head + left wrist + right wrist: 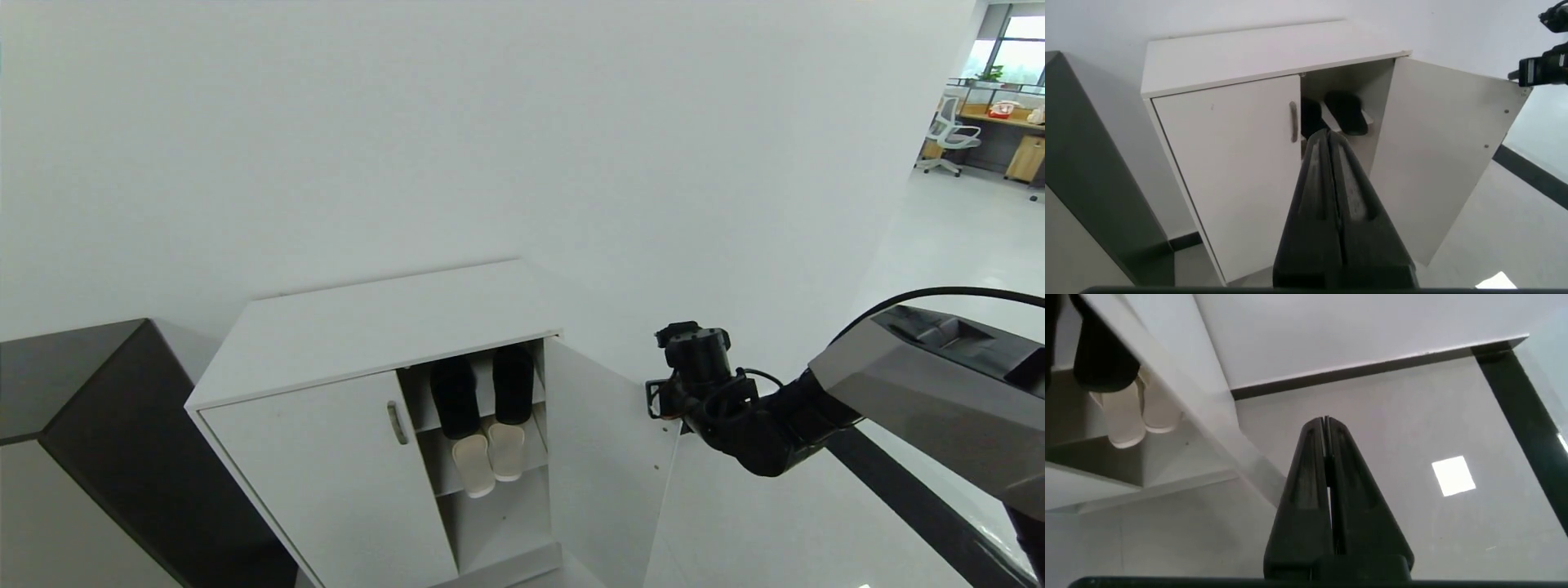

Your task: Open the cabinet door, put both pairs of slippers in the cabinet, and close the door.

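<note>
At the far left a dark unit [90,408] stands just beside the white cabinet [367,322]. The cabinet's left door [326,482] is closed, and the left gripper [1328,135] faces it with fingers together. Inside, black slippers [482,392] sit on the shelf above white slippers [490,461]. The right door [604,465] stands open, with the right gripper [1327,425], fingers pressed together, near its outer edge.

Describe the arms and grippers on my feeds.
Right arm: black jointed wrist with thin looping black cables, a grey angular shell behind it, and a thick black cable arcing over that. Left gripper and right gripper: matte black, tapering to a narrow wedge tip.
</note>
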Available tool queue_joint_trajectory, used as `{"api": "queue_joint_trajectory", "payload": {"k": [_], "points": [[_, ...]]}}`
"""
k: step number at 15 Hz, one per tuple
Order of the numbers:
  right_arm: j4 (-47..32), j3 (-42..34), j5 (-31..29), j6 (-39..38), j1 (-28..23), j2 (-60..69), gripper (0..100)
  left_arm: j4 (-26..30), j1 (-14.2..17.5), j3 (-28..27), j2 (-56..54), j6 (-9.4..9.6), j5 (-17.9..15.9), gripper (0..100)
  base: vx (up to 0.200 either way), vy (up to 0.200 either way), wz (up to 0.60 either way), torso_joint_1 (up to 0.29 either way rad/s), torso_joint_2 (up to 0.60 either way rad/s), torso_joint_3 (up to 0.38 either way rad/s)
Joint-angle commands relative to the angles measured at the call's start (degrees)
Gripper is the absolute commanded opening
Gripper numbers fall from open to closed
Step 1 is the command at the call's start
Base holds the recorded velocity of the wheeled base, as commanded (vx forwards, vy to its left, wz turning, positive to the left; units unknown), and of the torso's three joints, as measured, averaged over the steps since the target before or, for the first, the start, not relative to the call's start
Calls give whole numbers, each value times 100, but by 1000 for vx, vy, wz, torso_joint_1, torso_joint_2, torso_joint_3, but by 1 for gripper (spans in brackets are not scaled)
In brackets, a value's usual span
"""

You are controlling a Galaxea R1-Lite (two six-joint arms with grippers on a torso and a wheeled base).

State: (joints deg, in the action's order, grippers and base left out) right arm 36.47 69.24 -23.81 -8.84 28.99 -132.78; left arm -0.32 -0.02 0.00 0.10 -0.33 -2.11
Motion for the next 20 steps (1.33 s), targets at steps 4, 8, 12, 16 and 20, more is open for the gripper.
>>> {"api": "queue_joint_trajectory", "payload": {"k": [4, 8, 12, 16, 20], "points": [[9, -139, -10, -4, 371, 33, 0, -3, 2, 0, -1, -2, 0, 0, 0, 0, 0, 0, 0, 0], [123, -412, 17, -21, 898, 191, 0, -3, 2, 0, -1, -2, 0, 0, 0, 0, 0, 0, 0, 0], [431, -772, 307, 14, 1443, 270, 0, -3, -6, 0, -1, -2, -9, 0, 0, 0, 0, 0, 0, 0], [439, -913, 764, -109, 1689, 446, 0, -3, 2, 0, -1, -2, -9, 0, 0, 0, 0, 0, 0, 0], [369, -1598, 2328, -382, 1689, 1958, 0, -3, 2, 0, -1, 7, -9, 0, 0, 0, 0, 0, 0, 0]]}}
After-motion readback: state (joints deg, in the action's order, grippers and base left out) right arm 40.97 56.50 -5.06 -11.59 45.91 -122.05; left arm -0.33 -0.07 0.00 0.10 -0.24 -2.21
